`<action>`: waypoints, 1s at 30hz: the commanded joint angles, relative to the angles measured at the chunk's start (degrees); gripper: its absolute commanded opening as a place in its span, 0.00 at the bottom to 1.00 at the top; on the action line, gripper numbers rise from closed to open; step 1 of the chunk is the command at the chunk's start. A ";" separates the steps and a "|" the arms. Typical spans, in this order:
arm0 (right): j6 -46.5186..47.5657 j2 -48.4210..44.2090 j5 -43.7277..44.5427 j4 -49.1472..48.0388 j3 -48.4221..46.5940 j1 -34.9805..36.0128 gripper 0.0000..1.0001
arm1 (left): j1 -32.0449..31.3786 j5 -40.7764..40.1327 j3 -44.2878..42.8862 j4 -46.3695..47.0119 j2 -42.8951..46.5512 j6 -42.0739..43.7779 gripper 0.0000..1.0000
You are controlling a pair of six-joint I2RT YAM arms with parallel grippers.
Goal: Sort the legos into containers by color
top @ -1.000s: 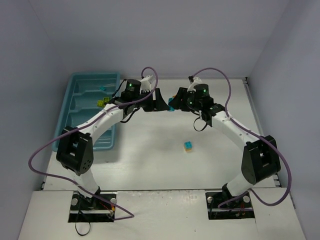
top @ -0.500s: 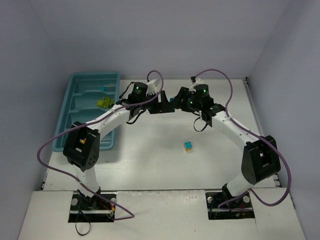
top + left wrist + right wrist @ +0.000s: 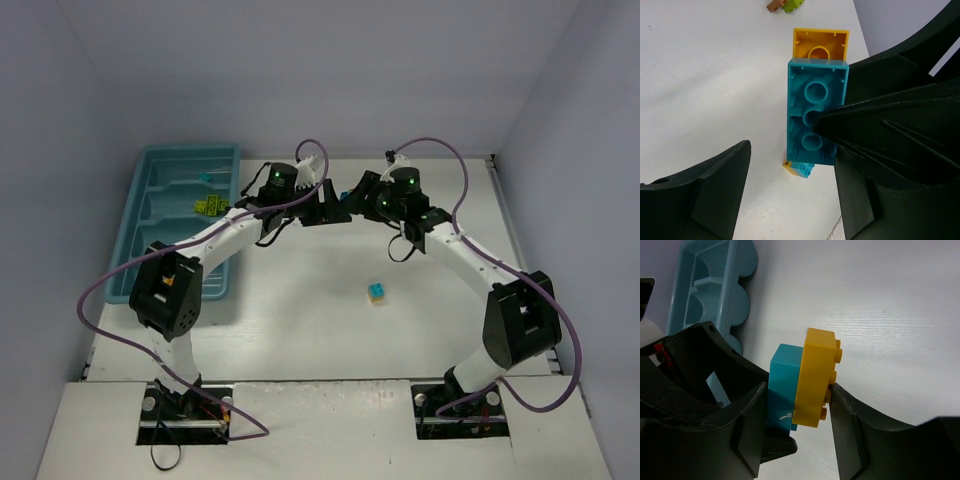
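My right gripper (image 3: pixel 355 203) is shut on a stack of two joined legos, a cyan brick (image 3: pixel 784 385) and a yellow brick (image 3: pixel 812 377), and holds it above the table. My left gripper (image 3: pixel 333 208) is open and meets it from the left. In the left wrist view the cyan brick (image 3: pixel 815 110) shows its hollow underside, with the yellow brick (image 3: pixel 820 45) behind it; it lies between my open left jaws (image 3: pixel 785 170), close to the right one. The teal tray (image 3: pixel 160 225) stands at the left, with lime bricks (image 3: pixel 208 206) and a cyan brick (image 3: pixel 207 176) in its compartments.
A small cyan-on-yellow brick (image 3: pixel 376 292) lies on the table in front of the grippers; it also shows in the left wrist view (image 3: pixel 800 169). A brown brick and a lime brick (image 3: pixel 785 5) lie on the table farther off. Purple cables loop over both arms.
My left arm has moved slightly right, and its open gripper now reaches around the stack. My right gripper has stayed almost still, holding the stack.
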State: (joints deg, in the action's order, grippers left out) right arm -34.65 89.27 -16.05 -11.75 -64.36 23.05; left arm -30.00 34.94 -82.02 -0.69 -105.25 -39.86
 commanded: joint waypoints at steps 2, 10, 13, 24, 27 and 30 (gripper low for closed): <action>-1.64 0.63 -5.48 -4.77 0.20 0.51 0.00 | -0.59 2.68 -2.36 9.21 1.01 -1.89 0.60; -2.61 1.43 -7.59 -4.95 0.11 0.42 0.00 | -0.68 1.54 -0.95 12.46 1.01 -3.82 0.53; -3.49 1.60 -8.38 -5.04 0.55 0.42 0.00 | -0.67 0.14 -0.60 14.22 0.93 -4.44 0.52; -5.86 3.01 -10.40 -3.02 1.43 0.42 0.00 | -0.59 -3.47 -0.34 13.08 0.84 -1.89 0.43; -6.13 3.19 -10.23 -2.05 2.22 0.42 0.00 | -0.67 -4.35 0.10 13.08 1.28 -1.37 0.39; -6.30 3.45 -10.66 -1.79 3.10 0.51 0.01 | -0.59 -4.53 0.28 13.08 1.28 -1.19 0.31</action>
State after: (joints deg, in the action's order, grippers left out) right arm -40.71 92.68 -20.40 -15.73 -62.37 21.96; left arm -30.39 33.41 -79.85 3.40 -106.28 -41.50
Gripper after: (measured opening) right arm 0.448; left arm 0.331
